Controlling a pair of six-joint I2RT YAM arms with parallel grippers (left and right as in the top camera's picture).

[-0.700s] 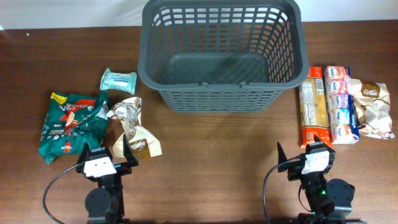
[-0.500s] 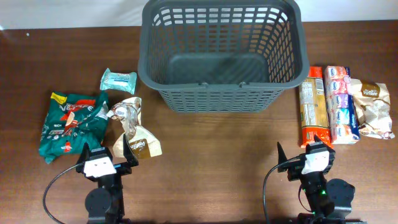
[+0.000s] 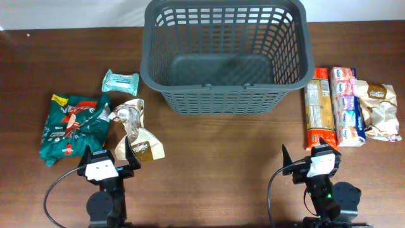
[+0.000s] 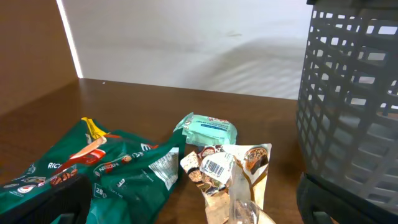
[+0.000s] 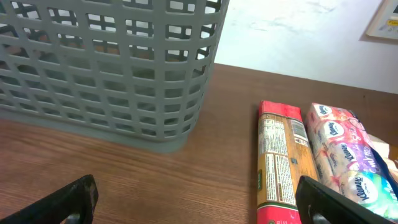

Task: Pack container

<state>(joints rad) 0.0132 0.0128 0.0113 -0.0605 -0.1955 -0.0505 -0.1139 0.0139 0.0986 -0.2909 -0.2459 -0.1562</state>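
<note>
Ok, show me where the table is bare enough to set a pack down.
Bare table runs in front of the basket, between the left hand and right hand. The basket's floor is empty too. Crowded: the green bag, teal pack and brown pouch on the left; three packs side by side on the right.

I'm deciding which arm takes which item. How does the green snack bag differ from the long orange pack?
The green snack bag is wide and crumpled; the long orange pack is narrow and straight-edged. The green snack bag lies left of the container, near the left gripper; the long orange pack lies right of it, near the right gripper. Both lie on the table, outside the container.
</note>
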